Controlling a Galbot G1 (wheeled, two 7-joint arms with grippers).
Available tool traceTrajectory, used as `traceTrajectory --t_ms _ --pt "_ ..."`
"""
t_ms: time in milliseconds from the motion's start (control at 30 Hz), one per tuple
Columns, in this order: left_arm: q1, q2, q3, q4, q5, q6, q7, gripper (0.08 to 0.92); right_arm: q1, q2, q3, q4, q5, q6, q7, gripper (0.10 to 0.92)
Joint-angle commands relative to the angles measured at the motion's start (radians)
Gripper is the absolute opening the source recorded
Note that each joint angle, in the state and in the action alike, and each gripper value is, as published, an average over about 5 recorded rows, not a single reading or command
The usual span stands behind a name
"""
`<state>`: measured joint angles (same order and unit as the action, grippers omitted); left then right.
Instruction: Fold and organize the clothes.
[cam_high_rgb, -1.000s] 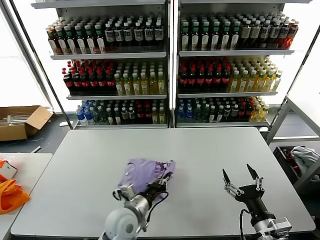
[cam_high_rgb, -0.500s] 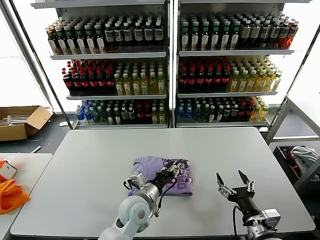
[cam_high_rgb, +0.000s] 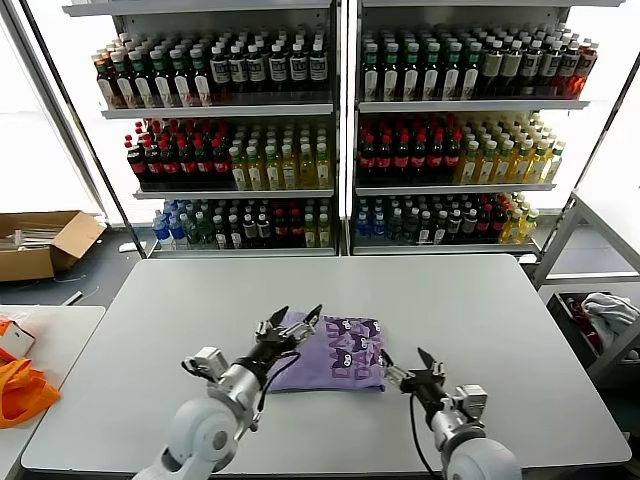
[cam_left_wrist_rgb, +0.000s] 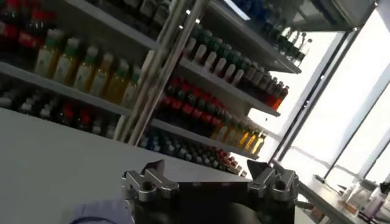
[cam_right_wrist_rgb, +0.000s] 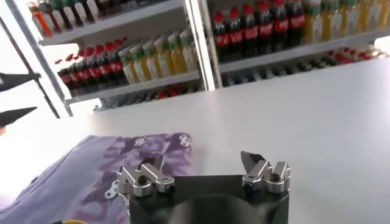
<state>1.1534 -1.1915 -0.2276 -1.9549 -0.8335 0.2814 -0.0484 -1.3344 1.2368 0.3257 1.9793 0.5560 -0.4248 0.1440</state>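
The lavender T-shirt (cam_high_rgb: 335, 353) lies folded into a rectangle at the middle of the grey table (cam_high_rgb: 450, 300), its dark purple-and-white print on top. It also shows in the right wrist view (cam_right_wrist_rgb: 91, 170). My left gripper (cam_high_rgb: 297, 319) is open and empty, raised just over the shirt's left edge. In the left wrist view my left gripper (cam_left_wrist_rgb: 207, 173) has its jaws wide apart with nothing between them. My right gripper (cam_high_rgb: 405, 364) is open and empty, just off the shirt's right front corner. In the right wrist view my right gripper (cam_right_wrist_rgb: 198, 164) is spread wide beside the shirt's edge.
Shelves of bottles (cam_high_rgb: 340, 130) stand behind the table. An orange fabric (cam_high_rgb: 18, 390) lies on a side table at the left. A cardboard box (cam_high_rgb: 40, 245) sits on the floor at the left. A white-grey cloth bundle (cam_high_rgb: 605, 315) lies at the right.
My left gripper has let go of the shirt, opened and drawn back left; the shirt now lies folded. My right gripper has moved left to the shirt's right front corner.
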Motion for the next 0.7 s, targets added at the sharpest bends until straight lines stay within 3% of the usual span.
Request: traceTrajectory --t_ms 33,267,700 --pt "0.091 0.088 -0.123 -0.091 0.013 -0.026 0.052 0.822 0.116 0.050 -0.168 -0.116 0.018 -0.120 0.070 0.811" --pt "0.095 0.051 -0.111 -0.081 0.020 -0.026 0.051 0.823 0.096 0.039 -0.161 -0.101 -0.020 -0.109 0.072 0.629" --pt "0.102 0.053 -0.123 -0.089 0.020 -0.025 0.046 0.822 0.009 -0.065 -0.031 0.054 -0.052 -0.083 0.006 0.274"
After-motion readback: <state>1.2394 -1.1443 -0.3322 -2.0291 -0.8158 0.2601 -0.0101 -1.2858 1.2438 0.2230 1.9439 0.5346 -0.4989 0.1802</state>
